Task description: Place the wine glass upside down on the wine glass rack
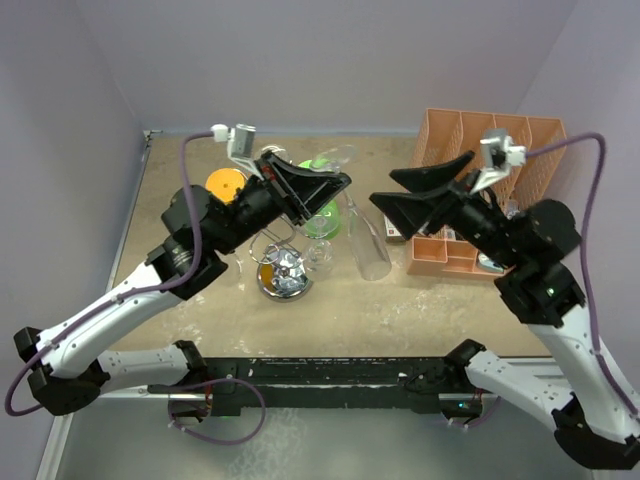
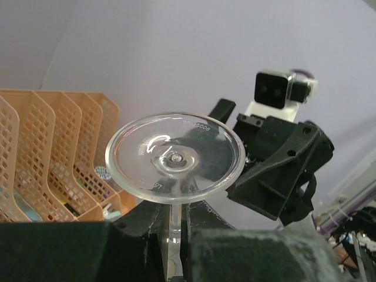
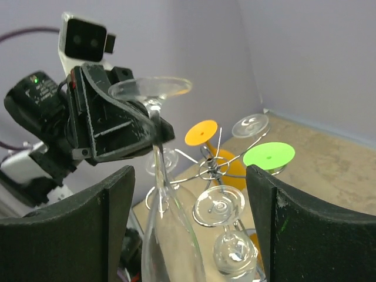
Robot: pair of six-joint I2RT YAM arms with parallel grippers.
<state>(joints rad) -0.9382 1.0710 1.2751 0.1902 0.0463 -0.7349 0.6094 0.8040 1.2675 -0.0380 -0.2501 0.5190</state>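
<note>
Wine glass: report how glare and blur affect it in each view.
Top external: the wine glass is a faint clear outline. Left wrist: its foot is sharp, with white glints; the left gripper below is dark and blurred. Right wrist: its bowl near the lens is soft; the wine glass rack is crisp.

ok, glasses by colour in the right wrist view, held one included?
Clear glasses: 4, one held in the left jaws, one half hidden behind its stem
Orange glass: 1
Green glass: 1
Total: 6
</note>
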